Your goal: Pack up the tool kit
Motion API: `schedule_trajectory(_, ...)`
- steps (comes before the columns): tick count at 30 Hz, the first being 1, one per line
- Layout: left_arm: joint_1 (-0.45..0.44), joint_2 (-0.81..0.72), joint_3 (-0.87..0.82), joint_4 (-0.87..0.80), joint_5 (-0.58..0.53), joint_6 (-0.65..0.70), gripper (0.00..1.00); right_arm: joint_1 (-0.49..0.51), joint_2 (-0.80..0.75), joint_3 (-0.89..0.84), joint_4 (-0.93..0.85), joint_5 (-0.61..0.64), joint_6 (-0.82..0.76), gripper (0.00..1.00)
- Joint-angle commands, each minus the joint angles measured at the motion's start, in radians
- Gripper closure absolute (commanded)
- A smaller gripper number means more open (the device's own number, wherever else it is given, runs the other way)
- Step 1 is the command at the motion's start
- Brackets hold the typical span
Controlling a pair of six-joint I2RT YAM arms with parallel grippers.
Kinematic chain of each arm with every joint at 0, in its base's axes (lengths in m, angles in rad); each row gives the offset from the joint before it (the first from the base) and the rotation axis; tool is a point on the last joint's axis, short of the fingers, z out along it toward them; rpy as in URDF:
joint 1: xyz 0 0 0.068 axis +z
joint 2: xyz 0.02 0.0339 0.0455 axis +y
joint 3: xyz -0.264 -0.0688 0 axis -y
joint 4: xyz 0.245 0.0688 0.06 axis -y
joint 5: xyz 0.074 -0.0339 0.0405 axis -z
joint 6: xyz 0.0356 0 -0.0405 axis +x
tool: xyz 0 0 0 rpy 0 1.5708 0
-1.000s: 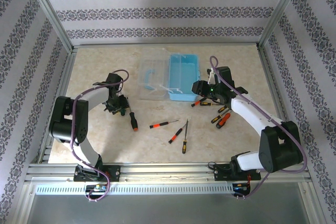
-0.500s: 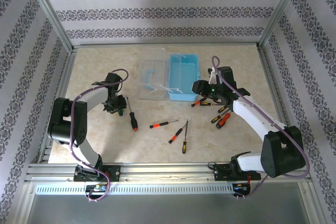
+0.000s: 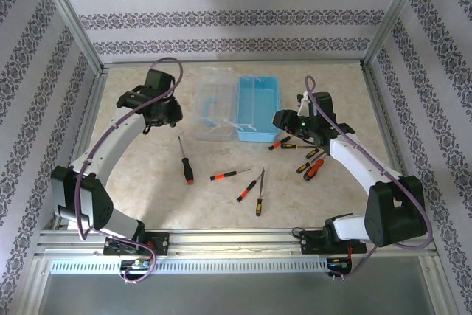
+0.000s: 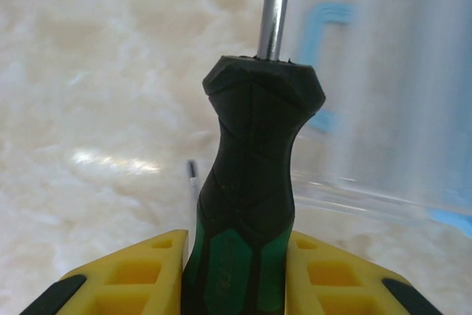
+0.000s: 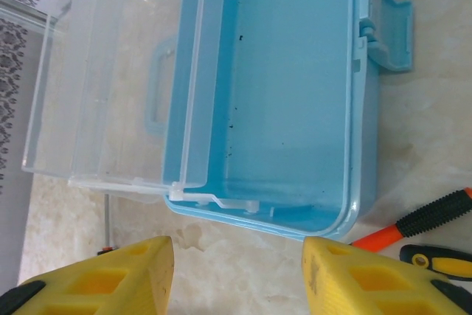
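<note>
Packing barely begun. The blue tool box (image 3: 259, 105) stands at 12 o'clock of the table's (image 3: 133, 182) centre, its clear lid (image 3: 215, 112) thrown open toward 9 o'clock, and the right wrist view shows its tray bare, so nothing is packed yet. The left gripper (image 3: 164, 113), at 9 o'clock of the lid and raised off the table, is clamped on the handle of a green-and-black screwdriver (image 4: 247, 182), shaft pointing toward 12 o'clock. The right gripper (image 5: 237, 267) hangs part-open and empty at 5 o'clock of the box, just off its near wall. Left to pack: a black-and-red screwdriver (image 3: 185, 161) and three others around the centre, plus a cluster led by an orange-handled screwdriver (image 3: 279, 143) at 5 o'clock of the box. The open lid blocks a direct approach from 9 o'clock, so the held tool likely has to pass over it. Bare table lies open at 7 o'clock.
</note>
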Motion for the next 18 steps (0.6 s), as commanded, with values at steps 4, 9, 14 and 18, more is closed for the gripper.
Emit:
schedule_trajectory(4, -0.178, 0.092, 0.234, -0.119, -0.085, 0.118, 0.74, 0.005, -0.046, -0.011, 0.153, -0.139, 0.141, 0.50)
schedule_trajectory(9, -0.258, 0.189, 0.326, -0.078, 0.042, 0.117, 0.75, 0.051, -0.055, -0.036, 0.365, -0.165, 0.280, 0.48)
schedule_trajectory(14, -0.301, 0.226, 0.304, 0.064, 0.148, 0.074, 0.75, 0.067, -0.005, -0.033, 0.535, -0.205, 0.393, 0.47)
schedule_trajectory(18, -0.318, 0.253, 0.285, 0.158, 0.224, 0.053, 0.75, 0.085, 0.046, -0.016, 0.617, -0.230, 0.445, 0.44)
